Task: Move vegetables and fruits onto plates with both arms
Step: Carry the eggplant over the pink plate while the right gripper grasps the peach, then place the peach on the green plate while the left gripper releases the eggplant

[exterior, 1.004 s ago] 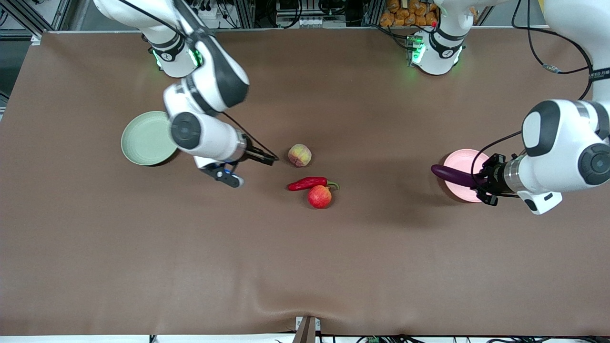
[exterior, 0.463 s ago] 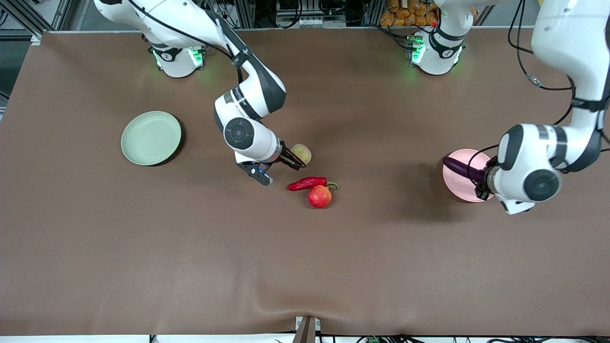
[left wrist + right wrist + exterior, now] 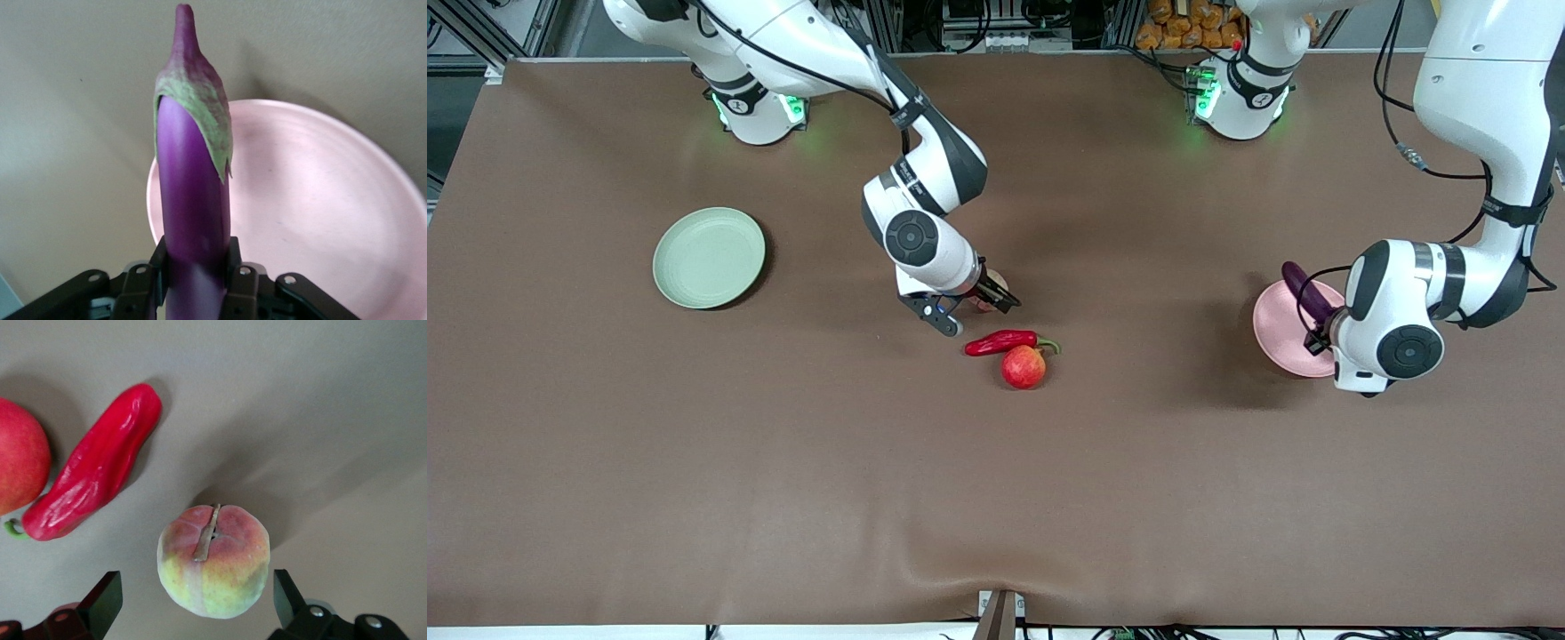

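My right gripper point(image 3: 994, 297) is open and low over the yellowish-pink peach point(image 3: 213, 570), one finger on each side with gaps; in the front view the peach is mostly hidden under it. The red chili point(image 3: 1003, 341) and the round red fruit point(image 3: 1023, 366) lie together, nearer the front camera than the peach. My left gripper point(image 3: 195, 270) is shut on the purple eggplant point(image 3: 193, 180) and holds it over the pink plate point(image 3: 1280, 333); the stem end sticks out past the plate's rim. The green plate point(image 3: 709, 258) sits toward the right arm's end, with nothing on it.
The brown cloth covers the whole table. In the right wrist view the chili point(image 3: 97, 480) and the red fruit point(image 3: 20, 457) lie close beside the peach. Cables hang from the left arm above the pink plate.
My right gripper moved from beside the green plate to over the peach and came down around it. My left arm swung the eggplant round over the pink plate, stem end now toward the bases.
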{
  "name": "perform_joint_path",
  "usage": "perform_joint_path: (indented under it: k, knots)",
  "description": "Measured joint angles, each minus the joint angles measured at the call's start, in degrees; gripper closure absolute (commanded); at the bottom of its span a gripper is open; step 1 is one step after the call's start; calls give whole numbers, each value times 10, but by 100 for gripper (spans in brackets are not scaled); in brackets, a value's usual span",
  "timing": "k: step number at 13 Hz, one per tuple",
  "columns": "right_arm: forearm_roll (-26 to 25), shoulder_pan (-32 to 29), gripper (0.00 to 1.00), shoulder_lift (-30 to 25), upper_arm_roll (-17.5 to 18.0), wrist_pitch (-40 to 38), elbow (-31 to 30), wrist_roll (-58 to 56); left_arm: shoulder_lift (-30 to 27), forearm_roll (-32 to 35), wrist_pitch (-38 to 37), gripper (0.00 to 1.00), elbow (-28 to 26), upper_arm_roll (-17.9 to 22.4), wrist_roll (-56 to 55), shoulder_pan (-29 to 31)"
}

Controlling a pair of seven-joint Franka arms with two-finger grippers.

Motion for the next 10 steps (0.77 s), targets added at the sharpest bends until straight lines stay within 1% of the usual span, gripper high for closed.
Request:
perform_joint_path:
  k: [1,2,3,4,5,6,9,10]
  knots:
    - [0,4,0,4,0,7,-2,0,0,12,0,100,-6,-1,6,0]
    - [0,9,17,7,0,15,-6,0,0,19,0,100,-11,-2,7,0]
    - [0,14,52,10,-1,22,-10,0,0,23,0,100,-13,-3,7,0]
    - [0,17,71,12,-1,26,-15,0,0,24,0,100,-14,-3,8,0]
    - [0,17,96,10,-2,23,-16,0,0,24,1,100,-15,-3,8,0]
    - [0,17,100,8,-4,23,-16,0,0,24,1,100,-15,-4,8,0]
    - [0,15,100,9,-8,18,-14,-4,2,24,7,100,-15,-7,8,-1]
    - [0,6,100,7,-12,-9,-9,-18,4,24,11,96,-15,-7,8,-1]
